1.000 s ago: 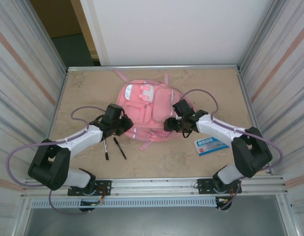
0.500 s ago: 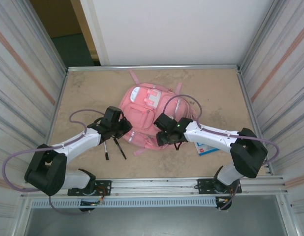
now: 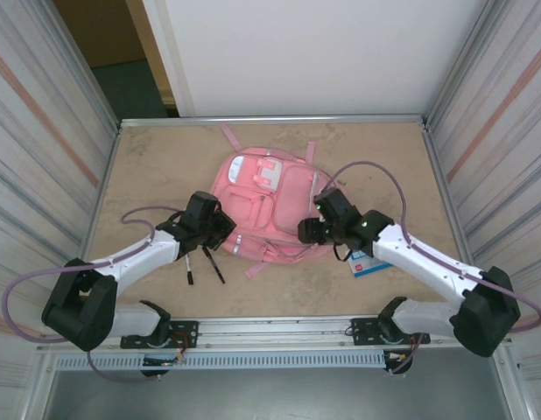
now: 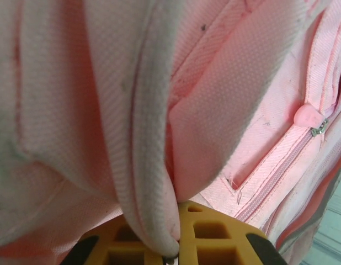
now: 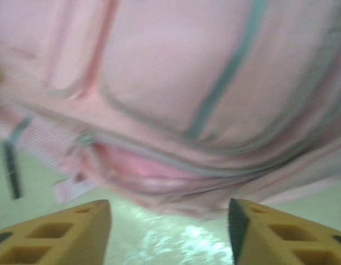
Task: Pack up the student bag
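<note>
The student bag (image 3: pixel 272 203), a big soft pink backpack, lies flat in the middle of the table with its front pockets up. My left gripper (image 3: pixel 221 229) is at the bag's near-left edge. In the left wrist view its yellow fingers (image 4: pixel 214 237) are shut on a pale piped fold of the student bag (image 4: pixel 154 182), with pink fabric and a zip close above. My right gripper (image 3: pixel 309 232) is at the bag's near-right edge. It stands open (image 5: pixel 169 208) just short of the student bag's (image 5: pixel 176 99) blurred lower rim, with bare table between the fingers (image 5: pixel 82 229).
Two dark pens (image 3: pixel 203 263) lie on the table just in front of my left gripper. A blue and white card (image 3: pixel 376 260) lies partly under my right arm. Metal walls close in the table on the left and right; the table's far part (image 3: pixel 157 153) lies bare.
My right gripper swung left along the bag's near edge, then back to the right, and its jaws narrowed somewhat. The bag shifted and turned a little. My left gripper stayed clamped.
</note>
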Robot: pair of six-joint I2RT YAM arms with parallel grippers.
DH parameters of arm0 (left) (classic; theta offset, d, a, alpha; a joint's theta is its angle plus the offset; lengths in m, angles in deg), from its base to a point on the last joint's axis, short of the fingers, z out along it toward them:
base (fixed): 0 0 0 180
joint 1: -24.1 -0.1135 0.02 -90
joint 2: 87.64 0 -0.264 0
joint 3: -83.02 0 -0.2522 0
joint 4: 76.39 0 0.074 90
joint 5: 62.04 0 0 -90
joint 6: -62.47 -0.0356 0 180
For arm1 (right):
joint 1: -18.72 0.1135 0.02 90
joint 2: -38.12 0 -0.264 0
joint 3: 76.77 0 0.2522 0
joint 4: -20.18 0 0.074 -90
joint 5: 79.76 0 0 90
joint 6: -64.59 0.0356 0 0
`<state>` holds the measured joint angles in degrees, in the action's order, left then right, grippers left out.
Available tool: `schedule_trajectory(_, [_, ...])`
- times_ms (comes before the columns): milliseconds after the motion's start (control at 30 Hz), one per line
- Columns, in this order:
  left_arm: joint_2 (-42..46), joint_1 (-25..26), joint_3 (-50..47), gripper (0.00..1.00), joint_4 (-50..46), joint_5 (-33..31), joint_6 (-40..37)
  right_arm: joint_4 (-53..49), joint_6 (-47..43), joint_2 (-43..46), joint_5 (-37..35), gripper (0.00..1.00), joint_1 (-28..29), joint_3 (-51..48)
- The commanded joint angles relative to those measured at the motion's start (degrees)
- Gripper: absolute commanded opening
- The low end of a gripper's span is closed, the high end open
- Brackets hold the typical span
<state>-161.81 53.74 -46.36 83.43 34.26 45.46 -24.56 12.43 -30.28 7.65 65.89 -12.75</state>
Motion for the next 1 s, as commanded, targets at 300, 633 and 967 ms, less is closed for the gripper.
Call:
schedule_trajectory(300, [6.3,-0.1,-4.1,0.00,1.7,-2.0,2.3,-1.7,7.5,-26.9,-10.2,0.55,13.2,19.6])
schedule_trajectory(633, [9.1,-0.9,-6.5,0.00,4.3,-0.6,3.6,-8.0,11.7,-37.4,-20.4,0.49,19.2,23.8])
schedule_trajectory(967, [8.4,-1.0,-6.4,0.00,5.4,1.2,3.1,-10.9,13.8,-33.7,-24.0,0.32,18.8,22.5])
